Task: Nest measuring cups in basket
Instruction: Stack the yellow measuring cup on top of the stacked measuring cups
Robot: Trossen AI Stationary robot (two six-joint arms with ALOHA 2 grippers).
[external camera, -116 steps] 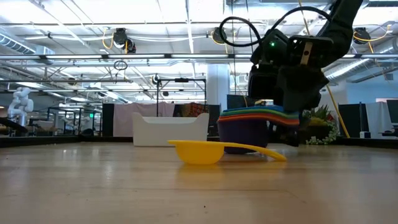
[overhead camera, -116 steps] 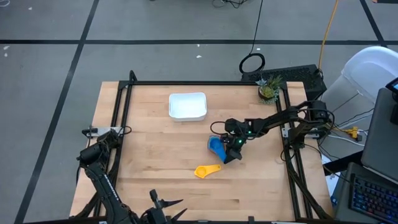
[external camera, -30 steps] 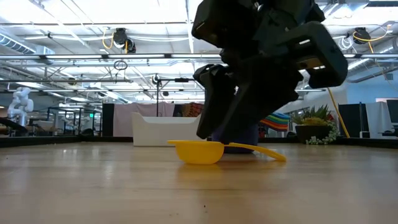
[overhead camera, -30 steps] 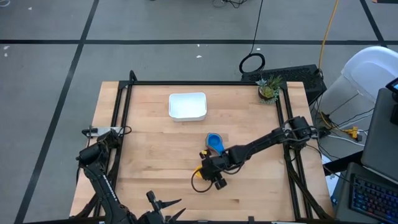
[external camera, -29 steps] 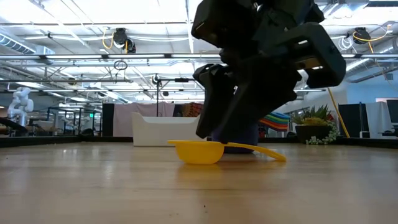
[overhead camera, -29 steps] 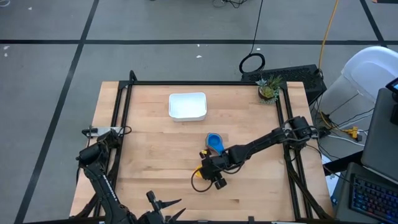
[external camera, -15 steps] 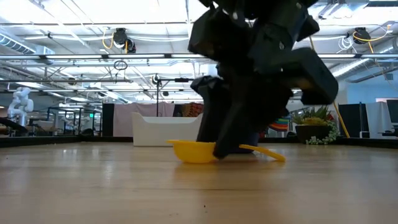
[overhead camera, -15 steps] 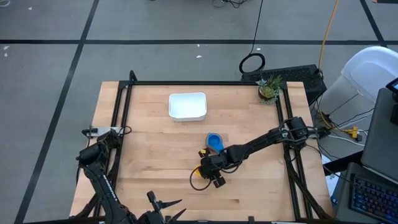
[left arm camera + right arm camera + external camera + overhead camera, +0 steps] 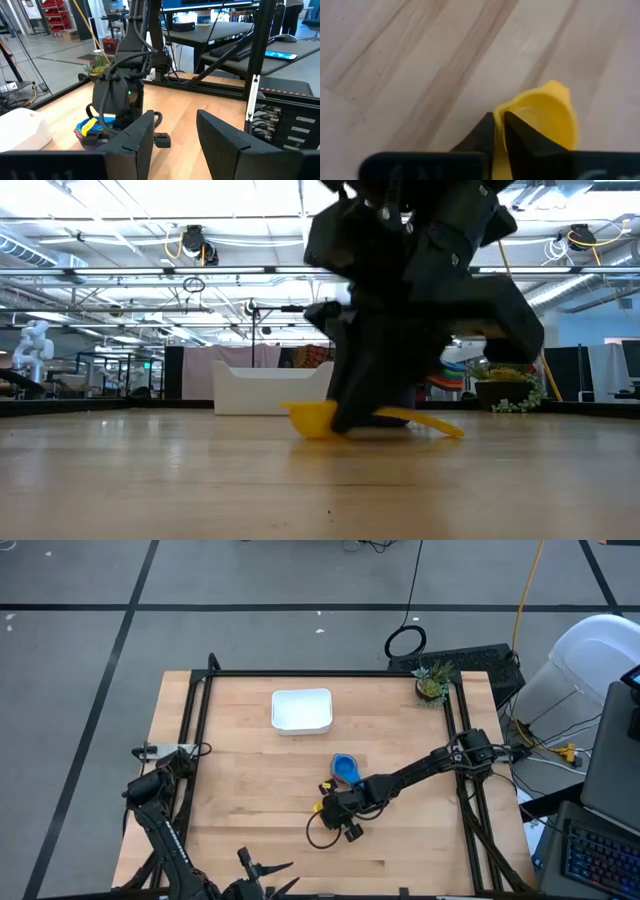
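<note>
Wooden surface point(image 9: 240, 770): our right pincer point(image 9: 498, 131) is clamped on the yellow plastic measuring cup's point(image 9: 545, 120) rim; next we lift onto the blue-topped cup stack point(image 9: 345, 768). Left pincer point(image 9: 172, 135) parked, agape.

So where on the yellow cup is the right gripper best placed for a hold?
On the bowl's thin wall, from above. The right gripper already pinches the yellow cup there, one finger inside the open-topped bowl, one outside. The flat handle lies low on the table.

Bright, even overhead strip lighting; soft shadows; motion-blurred right arm point(image 9: 420, 310) at table height; wrist close-up soft.
</note>
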